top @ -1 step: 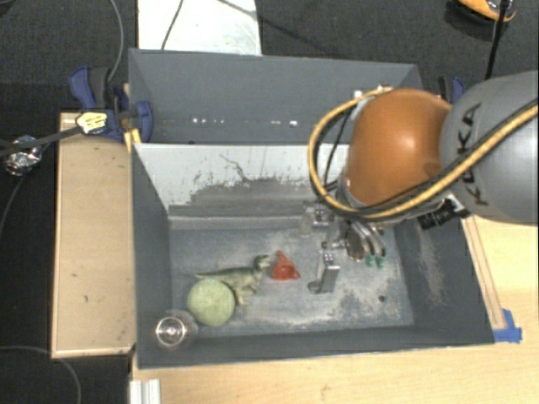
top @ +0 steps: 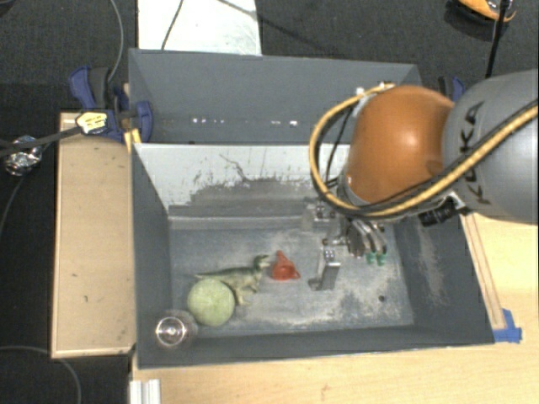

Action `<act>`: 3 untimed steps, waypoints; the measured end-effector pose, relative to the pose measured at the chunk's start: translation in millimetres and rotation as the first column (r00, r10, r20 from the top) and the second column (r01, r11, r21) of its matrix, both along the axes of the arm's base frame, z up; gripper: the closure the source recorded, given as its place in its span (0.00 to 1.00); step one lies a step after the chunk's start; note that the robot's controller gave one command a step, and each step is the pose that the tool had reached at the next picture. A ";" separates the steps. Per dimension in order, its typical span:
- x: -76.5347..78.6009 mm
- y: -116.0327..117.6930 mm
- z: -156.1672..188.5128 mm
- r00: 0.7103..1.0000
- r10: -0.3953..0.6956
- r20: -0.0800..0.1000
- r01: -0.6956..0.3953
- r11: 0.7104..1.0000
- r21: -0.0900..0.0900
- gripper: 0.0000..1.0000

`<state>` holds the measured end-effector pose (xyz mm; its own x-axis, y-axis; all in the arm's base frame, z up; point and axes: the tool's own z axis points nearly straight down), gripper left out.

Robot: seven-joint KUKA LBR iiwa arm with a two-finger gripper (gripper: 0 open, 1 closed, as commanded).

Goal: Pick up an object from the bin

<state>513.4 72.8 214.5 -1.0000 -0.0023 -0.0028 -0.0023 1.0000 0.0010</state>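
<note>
In the grey bin [top: 370,305] the gripper [top: 325,273] hangs just right of a red toy [top: 285,268] — nothing picked yet, we judge; its opening we cannot tell.

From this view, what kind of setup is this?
Probably a robotics lab bin-picking cell: the gripper hangs in a scuffed grey metal bin with a green ball, a toy dinosaur and a red piece.

Red bit [top: 285,268] just beside jaws; olive-green dino [top: 244,278] farther off; pale green ball [top: 210,302] past it; grey bin [top: 152,251], whitish scuffs; orange wrist cover [top: 396,141] above.
</note>
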 end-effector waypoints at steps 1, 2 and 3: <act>14.3 13.9 -40.0 0.991 0.134 0.001 -0.134 0.991 0.000 0.00; 46.8 40.3 -67.4 0.934 0.356 0.004 -0.356 0.934 -0.001 0.00; 47.1 46.7 -91.6 0.889 0.458 0.003 -0.458 0.889 -0.002 0.00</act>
